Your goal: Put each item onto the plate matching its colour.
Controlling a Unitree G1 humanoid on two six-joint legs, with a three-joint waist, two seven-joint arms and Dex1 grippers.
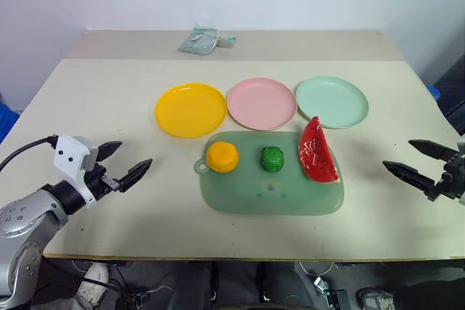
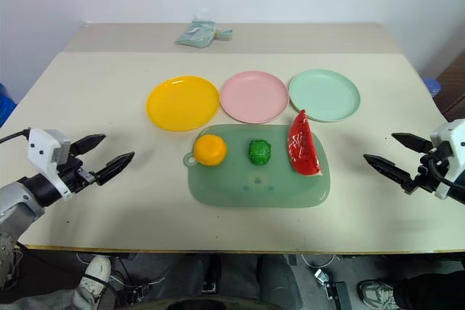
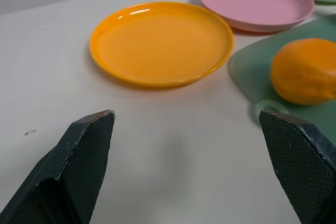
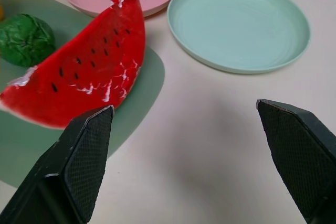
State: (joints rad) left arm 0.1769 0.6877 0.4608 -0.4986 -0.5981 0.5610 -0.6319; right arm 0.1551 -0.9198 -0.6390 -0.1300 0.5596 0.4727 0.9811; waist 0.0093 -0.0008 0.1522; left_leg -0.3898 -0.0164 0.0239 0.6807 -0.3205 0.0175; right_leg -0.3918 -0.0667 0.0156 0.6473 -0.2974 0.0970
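On the pale-green mat (image 1: 272, 197) lie a round orange fruit (image 1: 222, 157), a bumpy dark-green ball (image 1: 272, 159) and a red watermelon wedge (image 1: 317, 151). Behind the mat stand three plates in a row: yellow (image 1: 190, 109), pink (image 1: 261, 103) and mint green (image 1: 331, 102), all bare. My left gripper (image 1: 125, 162) hovers open over the table, left of the orange. My right gripper (image 1: 412, 160) hovers open to the right of the wedge. The left wrist view looks past the open fingers (image 3: 86, 150) at the yellow plate (image 3: 160, 43) and the orange (image 3: 304, 71).
A small pale-green packet (image 1: 201, 40) lies at the table's far edge. The table's front edge runs just below the mat. Bare tabletop lies between each gripper and the mat.
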